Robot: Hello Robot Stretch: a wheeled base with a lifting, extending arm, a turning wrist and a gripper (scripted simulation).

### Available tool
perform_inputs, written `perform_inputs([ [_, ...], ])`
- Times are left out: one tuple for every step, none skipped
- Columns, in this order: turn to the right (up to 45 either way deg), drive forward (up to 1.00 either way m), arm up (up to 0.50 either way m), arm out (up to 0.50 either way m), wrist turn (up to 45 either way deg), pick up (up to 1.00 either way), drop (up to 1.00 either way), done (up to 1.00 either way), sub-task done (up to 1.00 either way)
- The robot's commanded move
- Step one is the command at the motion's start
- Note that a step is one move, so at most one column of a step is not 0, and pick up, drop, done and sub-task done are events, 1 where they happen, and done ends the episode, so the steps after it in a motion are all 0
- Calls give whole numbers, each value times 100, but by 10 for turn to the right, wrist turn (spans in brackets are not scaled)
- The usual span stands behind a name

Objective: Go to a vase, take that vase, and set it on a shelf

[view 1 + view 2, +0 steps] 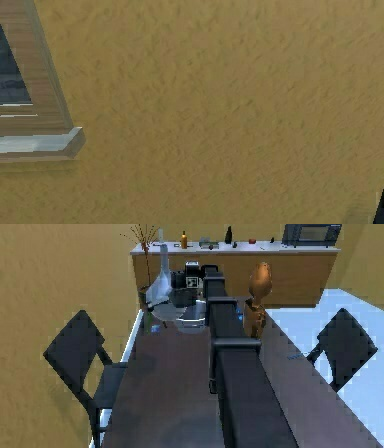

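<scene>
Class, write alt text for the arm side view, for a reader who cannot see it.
The robot's dark arm stretches over a dark table toward a clear glass vase, with a brown wooden figure farther right. Dark chairs flank the table, and a kitchen counter lines the back wall.

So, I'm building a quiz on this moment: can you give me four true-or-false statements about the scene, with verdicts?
1. The claw is near a pale, narrow-necked vase. True.
2. The chairs at the table are white. False: the left chair and the right chair are both dark.
3. A microwave sits on the back counter. True.
4. The forward view looks through an open doorway. False: it faces a yellow wall and a window corner.
</scene>
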Motion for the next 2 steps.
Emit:
perform_inputs([
  [0, 0, 0, 0, -450, 0, 0, 0, 0],
  [0, 0, 0, 0, -450, 0, 0, 0, 0],
])
